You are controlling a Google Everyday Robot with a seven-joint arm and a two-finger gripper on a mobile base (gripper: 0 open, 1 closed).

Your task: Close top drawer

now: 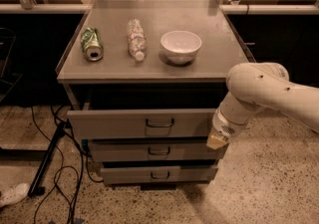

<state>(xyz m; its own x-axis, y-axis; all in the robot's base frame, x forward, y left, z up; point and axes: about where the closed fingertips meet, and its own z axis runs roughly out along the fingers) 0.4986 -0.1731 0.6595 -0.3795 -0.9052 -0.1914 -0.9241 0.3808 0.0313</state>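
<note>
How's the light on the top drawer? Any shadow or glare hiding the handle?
Camera view: dim warm light; the top drawer front is evenly lit, handle plain; the gap above it is in deep shadow; mild sheen on the tabletop, no hard glare; the gripper, at the drawer front's right end, stands out pale.

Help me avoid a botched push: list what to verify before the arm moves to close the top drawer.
1. Top drawer is pulled out, its front ahead of the cabinet: ok, there is something to close.
2. Gripper is at the drawer front: ok, at its lower right corner.
3. Gripper touching the front: cannot tell.
4. Push point centred: not ok, it is far right of the handle, so the drawer may skew.
5. Inside of the drawer free of things: cannot tell, too dark.
6. Can, bottle and bowl sit on the cabinet top, out of the drawer's path: ok.
</note>
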